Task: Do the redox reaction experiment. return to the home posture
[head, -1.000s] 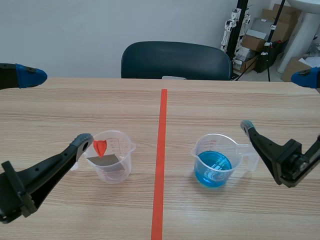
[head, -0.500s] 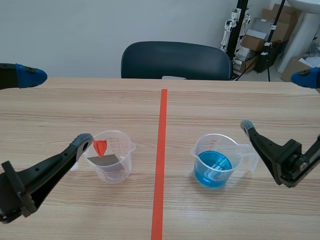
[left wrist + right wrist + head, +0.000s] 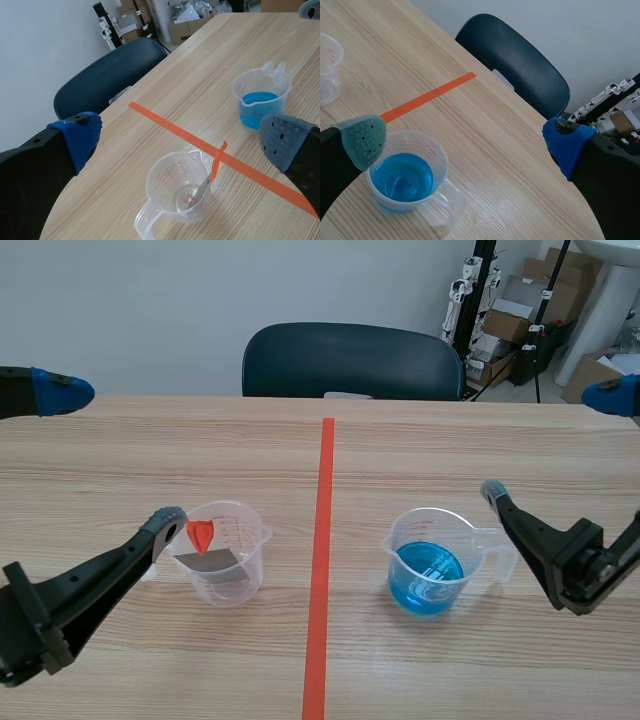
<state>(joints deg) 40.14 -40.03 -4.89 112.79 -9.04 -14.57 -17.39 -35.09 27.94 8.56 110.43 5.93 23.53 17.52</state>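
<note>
**Watch both cups as you pull the arms home**

Both claws are spread wide and hold nothing. The left claw (image 3: 119, 455) has its lower finger in the air well above the clear cup (image 3: 225, 555), though in the scene view it overlaps the cup's left side. That cup stands left of the tape line (image 3: 322, 540) with an orange-handled stirrer (image 3: 215, 165) leaning inside it. The cup looks light and almost empty. A sideways or forward drift of that finger would likely pass clear above it and the stirrer.

The right claw (image 3: 551, 442) has its lower finger in the air well above the handle of the cup of blue liquid (image 3: 430, 560), which stands right of the line. This is only a small worry. If the finger came down and hooked the handle, the cup could turn or tip and spill blue liquid across the wood.

Your safest guess is to keep each arm up at this height during any sideways move, and go slowly. The chair (image 3: 350, 360) on the far side is well apart from both arms and poses no risk
</note>
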